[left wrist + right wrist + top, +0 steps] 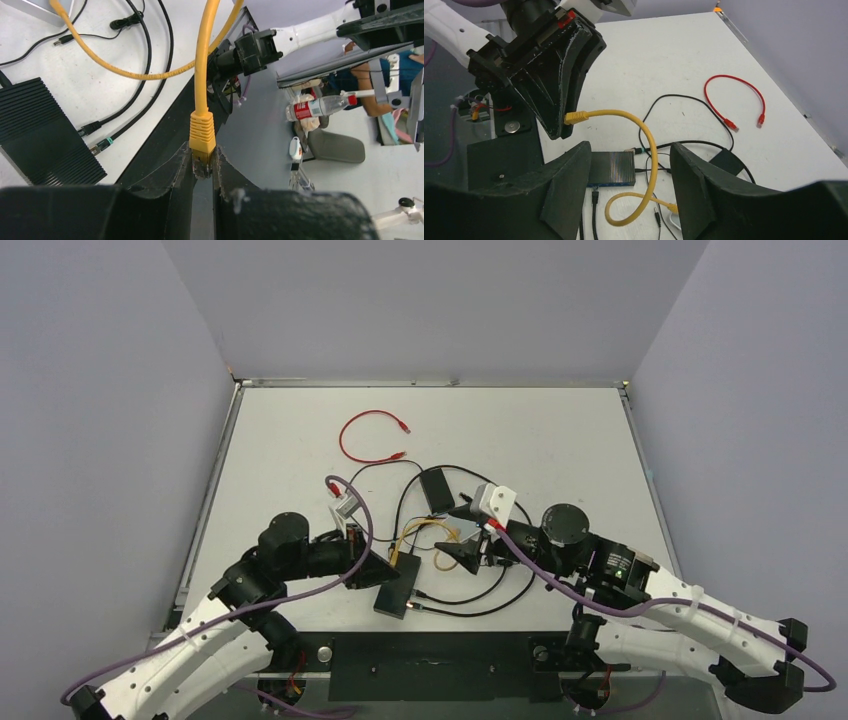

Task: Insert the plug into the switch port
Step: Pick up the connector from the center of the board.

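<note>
Yellow plug (202,131) tip buried in left pincer (202,167) (switch port (611,184) indistinct).

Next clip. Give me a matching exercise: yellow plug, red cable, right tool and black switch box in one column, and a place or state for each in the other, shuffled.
1 yellow plug
2 red cable
3 right tool
4 black switch box

A open, holding nothing
B pinched in the left tool
C loose on the table, both ends free
D flat on the table, ribbed top up

Pairs: 1-B, 2-C, 3-A, 4-D
</note>
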